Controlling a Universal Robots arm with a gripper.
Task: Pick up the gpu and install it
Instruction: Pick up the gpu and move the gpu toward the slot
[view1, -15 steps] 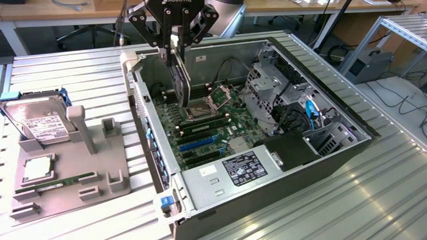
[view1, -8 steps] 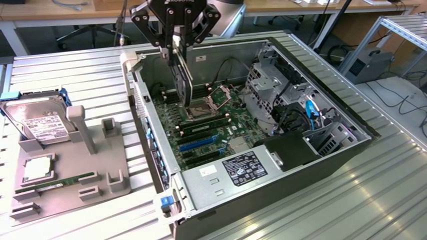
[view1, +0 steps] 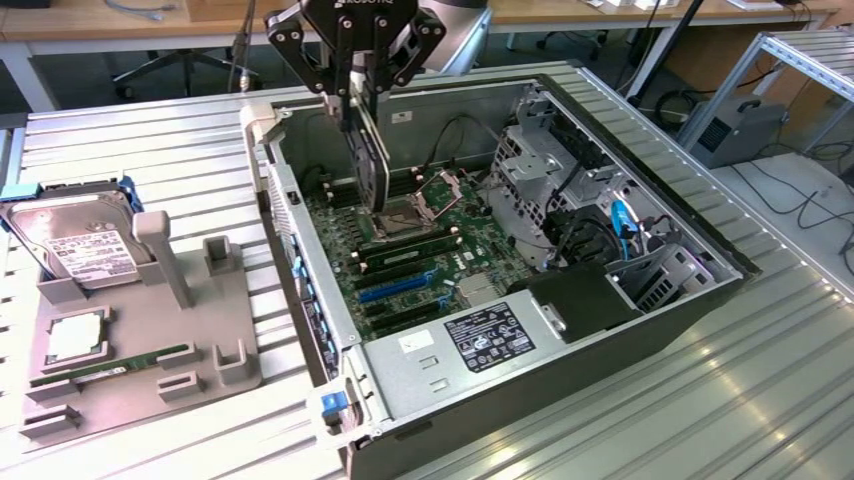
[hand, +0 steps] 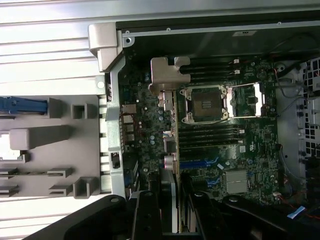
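The gpu (view1: 370, 150), a thin dark card, hangs on edge over the open computer case (view1: 441, 395), above the motherboard (view1: 441, 225). My gripper (view1: 358, 92) is shut on its upper edge. In the wrist view the gpu (hand: 173, 150) shows edge-on, with its pale metal bracket (hand: 167, 75) at the far end, close to the case's rear wall. The gripper (hand: 172, 215) has a dark finger on each side of the card. The blue expansion slots (view1: 395, 285) lie on the board below, nearer the case's front; in the wrist view these slots (hand: 200, 164) lie just beside the card's edge.
At the exterior view's left stands a grey parts holder (view1: 200, 330) with a hard drive (view1: 83, 240), a processor (view1: 76, 335) and a green memory stick (view1: 114, 365). Inside the case are the open processor socket (hand: 206, 104), a drive cage (view1: 541, 190) and a grey power supply (view1: 587, 300).
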